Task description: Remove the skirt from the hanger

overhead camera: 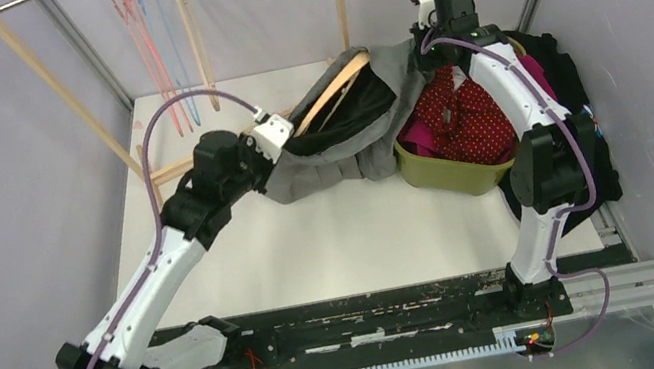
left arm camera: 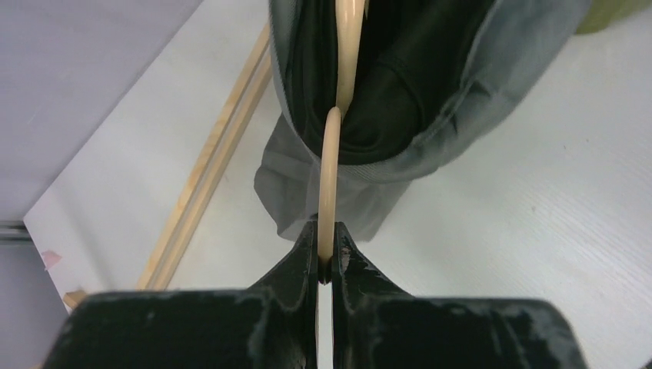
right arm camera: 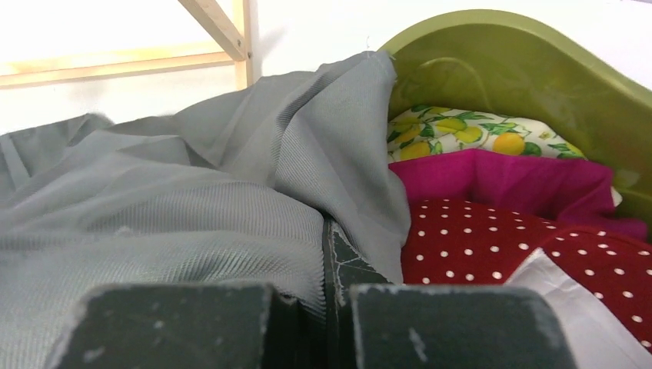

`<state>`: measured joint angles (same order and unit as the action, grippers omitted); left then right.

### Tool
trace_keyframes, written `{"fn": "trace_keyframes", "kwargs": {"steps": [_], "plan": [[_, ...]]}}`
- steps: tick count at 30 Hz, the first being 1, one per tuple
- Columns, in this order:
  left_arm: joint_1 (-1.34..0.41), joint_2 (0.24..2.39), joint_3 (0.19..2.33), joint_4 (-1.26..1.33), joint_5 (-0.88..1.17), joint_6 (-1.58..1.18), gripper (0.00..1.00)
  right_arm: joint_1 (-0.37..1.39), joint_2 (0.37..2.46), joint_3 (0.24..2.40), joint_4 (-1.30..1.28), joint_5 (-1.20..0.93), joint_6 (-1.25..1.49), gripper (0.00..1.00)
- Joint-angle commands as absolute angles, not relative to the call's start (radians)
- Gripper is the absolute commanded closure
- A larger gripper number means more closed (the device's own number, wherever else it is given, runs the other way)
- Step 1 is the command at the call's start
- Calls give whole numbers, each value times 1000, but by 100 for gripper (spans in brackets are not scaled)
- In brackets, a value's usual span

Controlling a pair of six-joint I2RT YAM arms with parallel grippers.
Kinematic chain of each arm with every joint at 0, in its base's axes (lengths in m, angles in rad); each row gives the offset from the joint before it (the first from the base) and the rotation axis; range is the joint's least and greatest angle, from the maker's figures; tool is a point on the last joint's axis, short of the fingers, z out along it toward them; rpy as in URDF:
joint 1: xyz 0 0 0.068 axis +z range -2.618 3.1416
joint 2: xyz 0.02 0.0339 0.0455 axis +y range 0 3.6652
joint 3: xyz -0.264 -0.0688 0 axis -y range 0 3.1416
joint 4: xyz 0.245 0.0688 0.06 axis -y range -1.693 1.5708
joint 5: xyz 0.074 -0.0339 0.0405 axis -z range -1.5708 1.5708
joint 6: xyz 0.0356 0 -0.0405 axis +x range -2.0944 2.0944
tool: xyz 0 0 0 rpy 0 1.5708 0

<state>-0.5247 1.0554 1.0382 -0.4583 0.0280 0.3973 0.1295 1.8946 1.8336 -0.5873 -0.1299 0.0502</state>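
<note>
The left end effector (left arm camera: 325, 261) is clamped on the wooden hanger (left arm camera: 331, 165). The right end effector (right arm camera: 329, 261) pinches the grey skirt (overhead camera: 321, 175), which lies near the surface's far edge, against the green basket (overhead camera: 449, 178).

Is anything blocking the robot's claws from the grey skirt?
Nothing visible. The right gripper is shut on the grey fabric skirt; the left gripper clamps the pale wooden hanger that sits inside it.
</note>
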Motion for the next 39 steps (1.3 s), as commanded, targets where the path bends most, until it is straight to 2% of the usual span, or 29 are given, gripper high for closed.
{"fn": "trace_keyframes", "kwargs": {"steps": [1,7,10,13,22,29,35,39], "plan": [[-510,1203,1233,-251,15,359,97,180,1830,1787,-485,-121,109,99],[-514,1471,1709,-266,128,365,97,301,1756,1686,-457,-134,131,99],[-517,1476,1807,-259,183,323,97,327,1747,1653,-443,-126,111,99],[-518,1393,1740,-260,202,301,97,296,1749,1689,-466,-97,88,99],[-517,1107,1408,-465,45,332,97,159,1759,1775,-503,-66,49,99],[-516,997,1376,-518,-26,327,97,123,1795,1782,-487,-91,59,99],[-516,995,1363,-342,-42,302,97,175,1823,1788,-474,-149,122,99],[-517,1148,1461,-147,-8,303,97,305,1780,1704,-445,-172,154,99]]}}
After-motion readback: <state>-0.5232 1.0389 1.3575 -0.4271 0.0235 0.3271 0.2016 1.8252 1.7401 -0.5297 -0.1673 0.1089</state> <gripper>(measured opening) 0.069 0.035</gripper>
